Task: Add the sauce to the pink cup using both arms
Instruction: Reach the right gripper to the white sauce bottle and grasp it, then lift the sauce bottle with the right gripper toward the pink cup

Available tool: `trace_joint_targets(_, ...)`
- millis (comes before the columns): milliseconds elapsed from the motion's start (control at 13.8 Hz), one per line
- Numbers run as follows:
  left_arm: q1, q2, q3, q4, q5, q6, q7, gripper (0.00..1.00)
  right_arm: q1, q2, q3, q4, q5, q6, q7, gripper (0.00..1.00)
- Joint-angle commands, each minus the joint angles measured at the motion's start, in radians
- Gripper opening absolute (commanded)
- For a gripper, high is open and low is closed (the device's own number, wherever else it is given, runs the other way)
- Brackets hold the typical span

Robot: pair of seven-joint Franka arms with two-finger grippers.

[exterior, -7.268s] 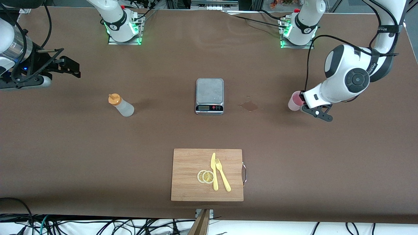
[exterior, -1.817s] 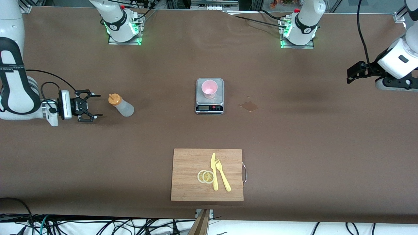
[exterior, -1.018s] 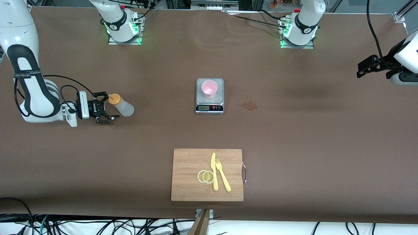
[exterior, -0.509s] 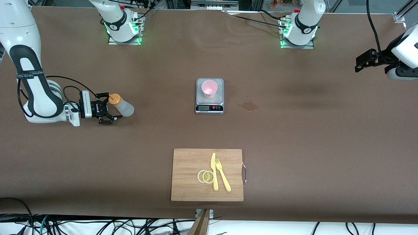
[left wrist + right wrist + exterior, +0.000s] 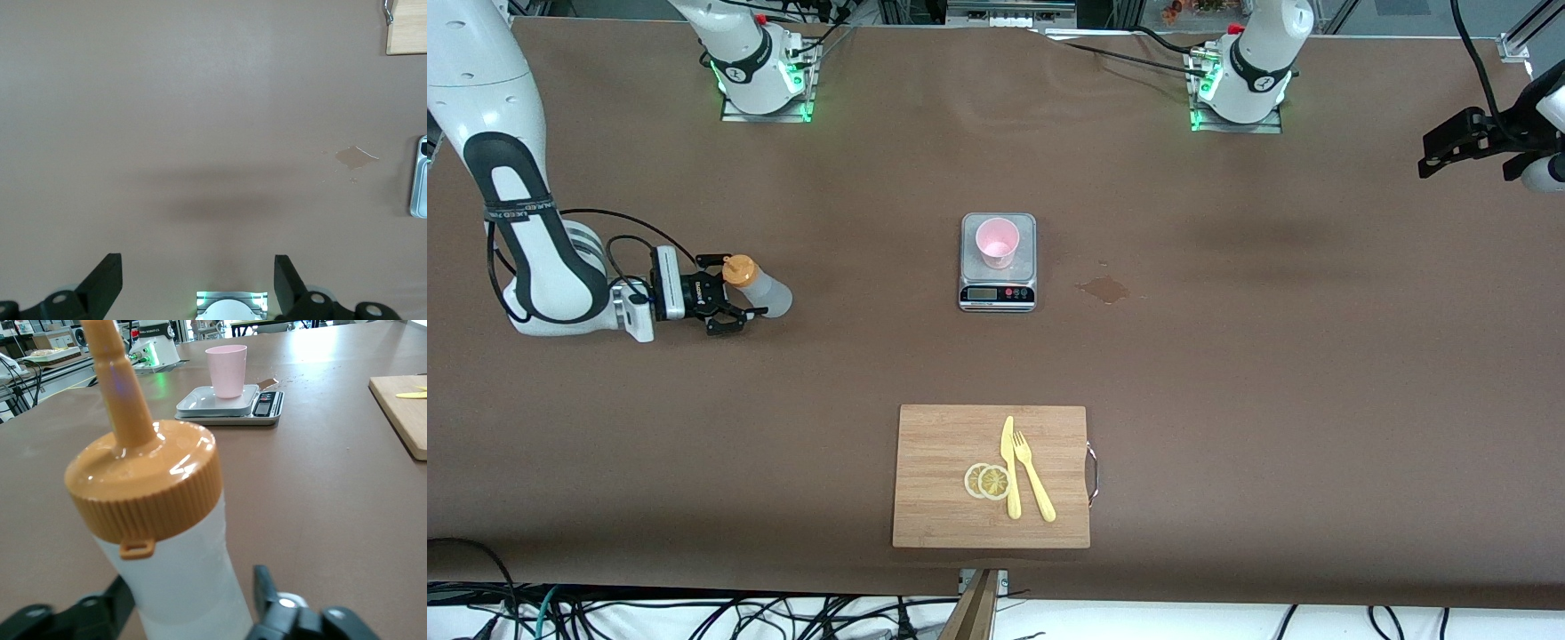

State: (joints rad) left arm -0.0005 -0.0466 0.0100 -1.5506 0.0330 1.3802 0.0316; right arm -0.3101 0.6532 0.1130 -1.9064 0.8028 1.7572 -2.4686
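Table (image 5: 1227, 373): right tool (image 5: 734, 289) has closed in around squeeze bottle (image 5: 758, 286), fingers spread, not clenched; grasp seems imminent. Left tool (image 5: 1449, 153) released, withdrawn to table's end. Pink cup (image 5: 997, 242) sits on scale (image 5: 998, 289), unfilled.

We saw bare brown desk (image 5: 854, 293) between the translucent squeeze bottle with the orange cap (image 5: 758, 286) and the small grey kitchen scale (image 5: 998, 262). On the scale only the pale pink plastic cup (image 5: 997, 243) rose. The bamboo cutting board (image 5: 991, 476) lay well nearer the camera.
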Motion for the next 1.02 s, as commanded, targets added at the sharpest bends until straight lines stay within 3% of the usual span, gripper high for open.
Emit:
trace_joint_targets(0,0.005,0.007,0.001,0.017,-0.016,-0.02,0.021,1.0,-0.006,-0.007,0.004,-0.014,0.021,0.004,-0.021,0.43)
trace_joint_targets(73,0.005,0.008,0.001,0.017,-0.016,-0.02,0.021,1.0,-0.006,-0.009,0.004,-0.016,0.021,0.004,-0.02,0.26)
trace_joint_targets(363,0.005,0.019,0.001,0.018,-0.015,-0.02,0.022,1.0,0.011,-0.044,0.019,-0.014,0.019,-0.005,0.005,0.13)
trace_joint_targets(727,0.017,0.017,0.007,0.021,-0.015,-0.027,0.022,1.0,0.147,-0.199,0.016,-0.014,-0.071,0.082,0.23,0.12)
trace_joint_targets(945,0.019,0.017,0.01,0.023,-0.016,-0.026,0.021,1.0,0.224,-0.27,0.016,-0.005,-0.204,0.131,0.449,0.12)
